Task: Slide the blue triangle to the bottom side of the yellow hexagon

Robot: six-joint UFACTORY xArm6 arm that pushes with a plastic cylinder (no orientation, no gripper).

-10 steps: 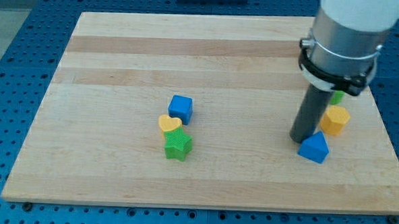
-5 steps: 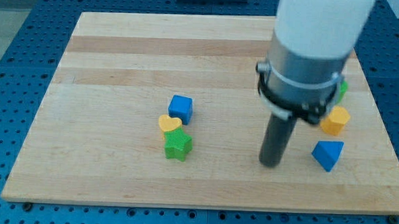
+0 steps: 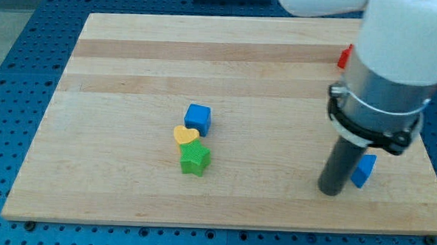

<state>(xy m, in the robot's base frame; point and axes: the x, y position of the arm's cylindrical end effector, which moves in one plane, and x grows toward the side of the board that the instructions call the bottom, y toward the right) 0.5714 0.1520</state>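
The blue triangle (image 3: 363,172) lies near the board's right edge toward the view's bottom, partly hidden behind my rod. My tip (image 3: 331,191) rests on the board just to the view's left of the triangle and a little below it, very close to it. The yellow hexagon is hidden behind my arm's wide grey body.
A blue cube (image 3: 198,119), a yellow heart (image 3: 185,135) and a green star (image 3: 195,159) cluster near the board's middle. A red block (image 3: 345,57) peeks out beside my arm at the view's upper right. The wooden board (image 3: 132,60) sits on a blue perforated table.
My tip swung left away from the blue triangle, then came back right and lower, ending beside the triangle's left. The triangle shifted slightly down and right. My arm now covers the yellow hexagon.
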